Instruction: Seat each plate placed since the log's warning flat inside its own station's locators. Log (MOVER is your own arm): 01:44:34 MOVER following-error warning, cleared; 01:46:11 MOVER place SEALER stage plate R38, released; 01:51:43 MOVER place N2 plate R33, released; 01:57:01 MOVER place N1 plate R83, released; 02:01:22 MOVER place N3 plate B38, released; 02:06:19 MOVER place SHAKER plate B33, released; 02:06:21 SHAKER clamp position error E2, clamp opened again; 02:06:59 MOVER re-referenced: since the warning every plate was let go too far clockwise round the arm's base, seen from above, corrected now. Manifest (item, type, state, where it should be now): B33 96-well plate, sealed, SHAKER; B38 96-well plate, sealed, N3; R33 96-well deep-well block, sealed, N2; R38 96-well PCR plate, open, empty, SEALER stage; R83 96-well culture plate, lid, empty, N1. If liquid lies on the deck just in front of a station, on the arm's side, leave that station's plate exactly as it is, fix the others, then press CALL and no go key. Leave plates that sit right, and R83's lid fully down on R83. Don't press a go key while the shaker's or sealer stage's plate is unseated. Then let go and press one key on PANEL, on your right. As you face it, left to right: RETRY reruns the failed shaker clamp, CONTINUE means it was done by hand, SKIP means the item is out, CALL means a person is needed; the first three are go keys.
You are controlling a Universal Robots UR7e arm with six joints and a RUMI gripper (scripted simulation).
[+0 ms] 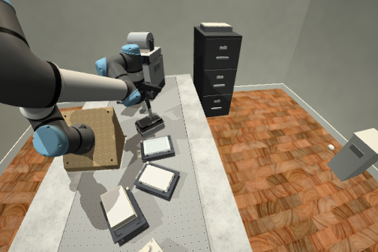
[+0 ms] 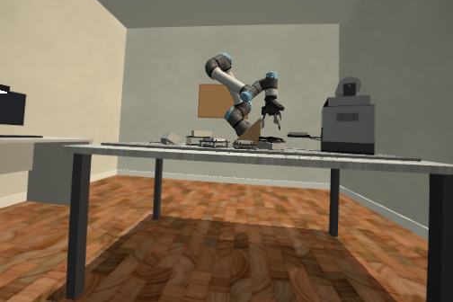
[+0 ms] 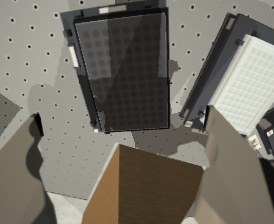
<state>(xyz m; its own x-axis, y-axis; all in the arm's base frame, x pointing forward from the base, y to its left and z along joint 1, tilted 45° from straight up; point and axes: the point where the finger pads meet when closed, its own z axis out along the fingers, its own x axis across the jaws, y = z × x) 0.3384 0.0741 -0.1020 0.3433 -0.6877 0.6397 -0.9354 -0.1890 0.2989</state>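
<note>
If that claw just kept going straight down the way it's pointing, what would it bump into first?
Most likely the dark sealed plate on its black station. The gripper hangs above it with its jaws open and holding nothing. The wrist view shows that plate ahead, between the fingers. Depth is unclear, so an edge could touch first.

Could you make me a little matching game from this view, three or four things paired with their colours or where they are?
Things:
1. filing cabinet
2. gripper
3. plate under the gripper
4. wooden block

Descriptions:
A. dark and glossy, with rows of round wells
B. light brown, beside the arm's lower joint
C. black, standing on the floor beyond the table
D. open, holding nothing

Pairs: 1-C, 2-D, 3-A, 4-B
</note>
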